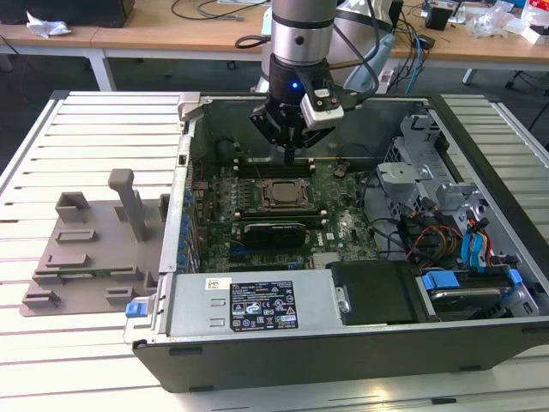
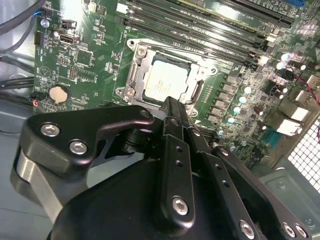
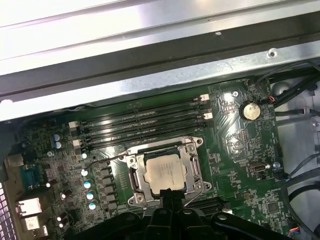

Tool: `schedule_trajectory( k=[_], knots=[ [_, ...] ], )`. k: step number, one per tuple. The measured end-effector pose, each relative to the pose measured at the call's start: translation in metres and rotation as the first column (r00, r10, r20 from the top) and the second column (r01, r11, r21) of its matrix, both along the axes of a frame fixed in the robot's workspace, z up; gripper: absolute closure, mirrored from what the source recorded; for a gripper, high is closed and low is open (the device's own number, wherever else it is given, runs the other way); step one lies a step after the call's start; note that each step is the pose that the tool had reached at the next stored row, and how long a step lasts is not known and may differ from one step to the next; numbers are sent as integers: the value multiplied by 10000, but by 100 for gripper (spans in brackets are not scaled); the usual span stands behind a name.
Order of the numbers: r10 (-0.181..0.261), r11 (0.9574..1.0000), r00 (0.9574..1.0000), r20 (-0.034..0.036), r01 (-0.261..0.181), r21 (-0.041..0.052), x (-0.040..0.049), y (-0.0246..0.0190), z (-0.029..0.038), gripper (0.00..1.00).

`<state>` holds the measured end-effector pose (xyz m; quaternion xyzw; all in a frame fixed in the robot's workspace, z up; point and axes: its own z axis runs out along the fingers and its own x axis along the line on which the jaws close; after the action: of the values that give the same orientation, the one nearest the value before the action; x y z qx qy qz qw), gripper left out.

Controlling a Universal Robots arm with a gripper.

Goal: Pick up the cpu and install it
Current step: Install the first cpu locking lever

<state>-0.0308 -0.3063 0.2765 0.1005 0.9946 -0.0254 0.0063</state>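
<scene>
My pincer (image 1: 290, 155) hangs inside the open case (image 1: 257, 343), its fingers (image 2: 172, 112) pressed together on nothing, tips just above the socket's (image 3: 137, 181) near edge. Beyond them the cpu (image 3: 164, 173) lies flat in the socket, silver top up; it is square, with no long axis, edges lined up with the frame. Past it run the memory slots (image 3: 145, 125), parallel to the cpu's far edge, then the case wall.
</scene>
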Motion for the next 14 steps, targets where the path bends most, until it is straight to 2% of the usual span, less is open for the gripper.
schedule_trajectory(
  k=[8,13,14],
  knots=[
    [470,9989,9989,0,-470,0,0,0,0,89],
    [851,9964,9964,0,-851,0,0,0,0,89],
    [1034,9946,9946,0,-1034,0,0,0,0,89]
  ],
)
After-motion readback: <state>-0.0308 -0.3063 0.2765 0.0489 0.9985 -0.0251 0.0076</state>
